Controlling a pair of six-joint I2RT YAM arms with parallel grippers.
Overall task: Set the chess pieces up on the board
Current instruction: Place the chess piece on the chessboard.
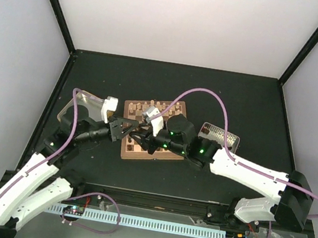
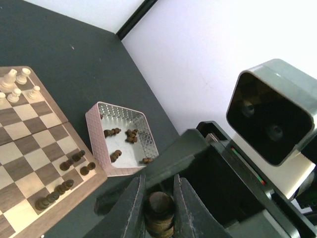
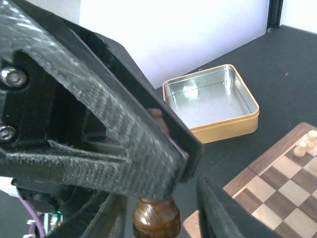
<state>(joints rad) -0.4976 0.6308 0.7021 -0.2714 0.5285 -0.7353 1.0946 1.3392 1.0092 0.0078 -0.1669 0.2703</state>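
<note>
Black table (image 1: 238,107), chessboard (image 2: 25,158): left gripper (image 2: 159,186) clenches a dark chess piece (image 2: 159,206); right gripper (image 3: 161,203) gapes around it. Releasing early could drop it.

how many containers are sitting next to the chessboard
2. An empty yellow-rimmed metal tin sits off the chessboard's left side; a pink-rimmed tray holding dark chess pieces sits off its right side. Others may be hidden.

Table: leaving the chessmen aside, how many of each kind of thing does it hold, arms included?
Chessboard: 1
Yellow-rimmed tin: 1
Pink-rimmed tray: 1
Robot arms: 2
Total: 5
</note>
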